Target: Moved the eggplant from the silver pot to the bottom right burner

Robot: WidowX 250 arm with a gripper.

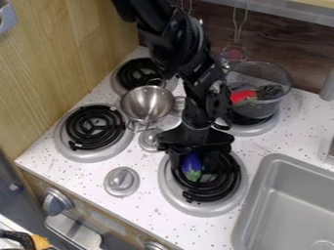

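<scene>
The speckled counter [150, 210] spread out beneath the jaws and all around them. The black arm [189, 53] came in from the top edge and led down to the gripper [192, 158], low over the lower right burner [176, 201]. Off to the jaws' right in view, and lower, lay the sink [281, 195]. Two more burners, one [94, 128] well to their left and one [140, 73] farther up, bore black coils. Above and right of them, a mesh basket [277, 105] held something red [240, 95]; above and left stood the silver pot [147, 105]. The eggplant [191, 163], purple with a green end, lay right under the jaws, over that lower right burner. Whether the jaws were clenched on it or released, one could not tell.
</scene>
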